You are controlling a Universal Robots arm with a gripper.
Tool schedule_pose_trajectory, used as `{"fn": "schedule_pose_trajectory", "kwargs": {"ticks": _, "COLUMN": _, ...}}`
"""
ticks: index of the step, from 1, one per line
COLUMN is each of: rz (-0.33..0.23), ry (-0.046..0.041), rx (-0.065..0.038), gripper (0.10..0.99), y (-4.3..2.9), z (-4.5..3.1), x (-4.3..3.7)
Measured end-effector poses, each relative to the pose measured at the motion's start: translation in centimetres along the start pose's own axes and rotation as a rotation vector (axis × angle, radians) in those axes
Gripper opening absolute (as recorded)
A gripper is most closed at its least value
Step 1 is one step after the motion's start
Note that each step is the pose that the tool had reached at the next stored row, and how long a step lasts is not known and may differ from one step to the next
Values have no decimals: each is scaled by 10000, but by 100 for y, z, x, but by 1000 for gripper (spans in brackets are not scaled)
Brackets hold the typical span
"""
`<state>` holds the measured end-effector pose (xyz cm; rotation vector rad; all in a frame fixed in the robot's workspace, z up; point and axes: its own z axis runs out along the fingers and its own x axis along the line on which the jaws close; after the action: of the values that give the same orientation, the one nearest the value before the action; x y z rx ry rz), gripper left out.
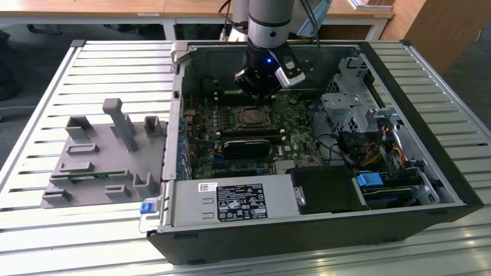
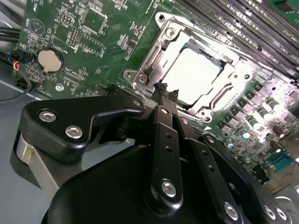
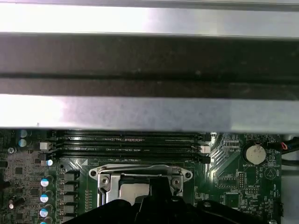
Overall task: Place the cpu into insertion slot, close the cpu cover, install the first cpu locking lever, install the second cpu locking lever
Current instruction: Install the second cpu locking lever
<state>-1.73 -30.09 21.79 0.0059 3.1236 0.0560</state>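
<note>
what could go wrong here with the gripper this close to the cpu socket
The gripper, jaws together, sits at the edge of the cpu cover, which lies down around the cpu. A slip sideways might scrape the green board. Pressing unevenly could shift the cover over the chip.

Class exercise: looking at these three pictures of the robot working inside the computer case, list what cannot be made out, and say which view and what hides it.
- Locking levers: in the second wrist view the pincer covers the near edge of the cpu cover.
- Cpu: glare whitens its top in the second wrist view.
- Socket's lower half: in the first wrist view, cut off by the edge and the pincer.
- Socket in the exterior view: too small.
</note>
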Motion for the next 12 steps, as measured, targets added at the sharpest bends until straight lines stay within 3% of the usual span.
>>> {"fn": "schedule_pose_trajectory", "kwargs": {"ticks": 9, "rz": 0, "ry": 18, "rx": -3, "gripper": 106, "y": -89, "z": -6, "x": -1}}
{"fn": "schedule_pose_trajectory", "kwargs": {"ticks": 12, "rz": 2, "ry": 22, "rx": -23, "gripper": 106, "y": -90, "z": -53, "x": -1}}
